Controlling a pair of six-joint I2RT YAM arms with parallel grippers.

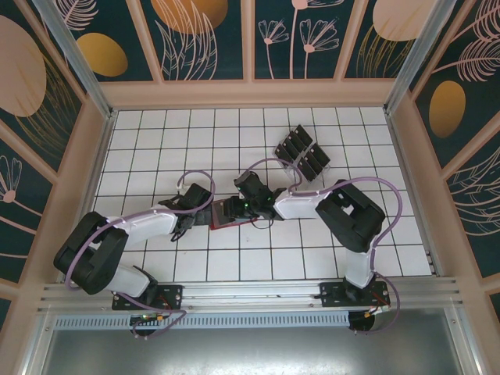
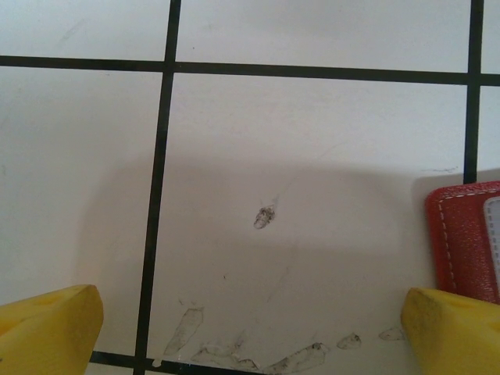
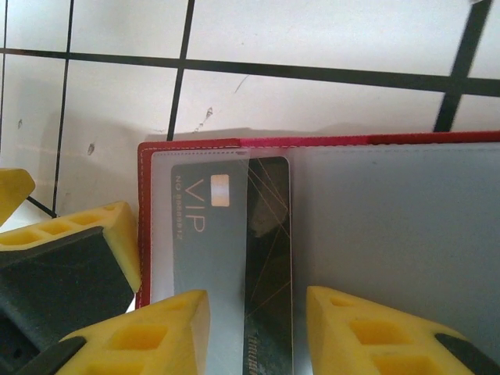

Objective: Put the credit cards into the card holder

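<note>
- Black "VIP" credit card [image 3: 266, 234] lies flat, partway under the clear sleeve of the open red card holder [image 3: 351, 139], around the middle of the white tiled table [image 1: 156, 141].
- right fingers [image 3: 191, 320] straddle the card, half closed, can't tell if they actually grip it.
- left fingers [image 2: 55, 324] just left of the holder, spread wide, holding nothing.

Card holder [image 2: 457, 242] mostly beyond right edge.

Slotted rack [image 1: 305, 153], seemingly clear plastic, on tiled table [image 1: 156, 141].
</note>
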